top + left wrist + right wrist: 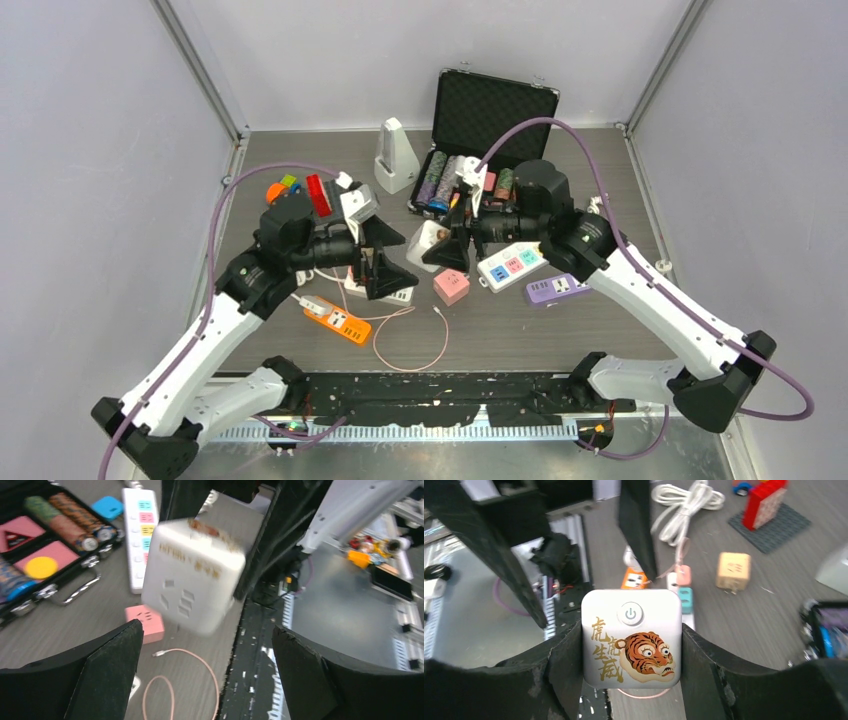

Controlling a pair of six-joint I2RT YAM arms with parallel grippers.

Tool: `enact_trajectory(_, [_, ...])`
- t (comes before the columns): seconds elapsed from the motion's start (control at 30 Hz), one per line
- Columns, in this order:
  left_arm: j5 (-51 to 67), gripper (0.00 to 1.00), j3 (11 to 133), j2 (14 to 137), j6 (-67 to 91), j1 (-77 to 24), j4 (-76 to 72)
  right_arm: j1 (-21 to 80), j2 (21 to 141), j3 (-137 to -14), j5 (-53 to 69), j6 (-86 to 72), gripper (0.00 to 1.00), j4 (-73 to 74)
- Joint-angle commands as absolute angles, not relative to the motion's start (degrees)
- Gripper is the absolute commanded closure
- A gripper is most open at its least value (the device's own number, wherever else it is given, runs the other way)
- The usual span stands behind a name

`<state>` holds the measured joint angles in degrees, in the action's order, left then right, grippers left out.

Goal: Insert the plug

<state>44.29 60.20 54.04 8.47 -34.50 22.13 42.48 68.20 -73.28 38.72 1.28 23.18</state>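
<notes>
My right gripper (447,247) is shut on a white cube socket adapter (428,240) and holds it above the table. In the right wrist view the cube (631,637) shows a power button and a tiger picture, with my gripper (631,652) pressed on both its sides. My left gripper (385,262) is open and empty, facing the cube from the left. In the left wrist view the blurred cube (192,575) hangs in front of my gripper (210,675), apart from its fingers (107,675). A pink cable (412,335) with a loose plug end lies on the table below.
A pink cube adapter (451,286), a white power strip (511,265), a purple strip (555,289) and an orange strip (338,318) lie mid-table. An open black chip case (480,130) and a white device (394,157) stand behind. A beige cube (733,571) and red bricks (765,502) lie at the left.
</notes>
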Motion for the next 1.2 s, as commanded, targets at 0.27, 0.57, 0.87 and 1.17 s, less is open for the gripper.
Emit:
enact_trajectory(0.27, [20.6,0.0,53.5,44.2,10.8,-34.8,22.5,30.7,60.2,-54.3,1.0,-5.6,0.95,22.1])
enact_trajectory(0.57, [20.6,0.0,53.8,48.5,12.7,-34.8,24.5,20.3,63.3,-41.1,-1.0,-3.6,0.95,10.4])
enact_trajectory(0.87, [20.6,0.01,54.0,48.9,12.7,-34.8,24.7,14.5,63.8,-37.6,3.6,-0.4,0.95,5.5])
enact_trajectory(1.17, [19.7,0.0,53.4,47.2,12.6,-34.7,24.9,13.7,66.3,-41.0,13.3,5.3,0.95,11.3])
